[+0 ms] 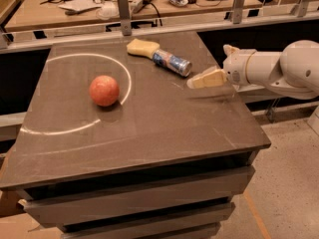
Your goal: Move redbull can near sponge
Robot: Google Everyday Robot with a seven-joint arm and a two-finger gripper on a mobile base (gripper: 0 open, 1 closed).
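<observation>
The redbull can [172, 62] lies on its side on the dark table top [149, 128] at the back middle. Its far end touches the pale yellow sponge [142, 48]. My gripper [209, 66] hovers over the table's right edge, a short way right of the can and apart from it. It is open and holds nothing. One cream finger [207, 78] points left toward the can.
A round reddish-orange fruit [104, 90] sits at the left of the table, inside a white circle line [124, 83]. A railing [122, 14] and a cluttered desk [75, 6] stand behind the table. The floor [284, 183] lies to the right.
</observation>
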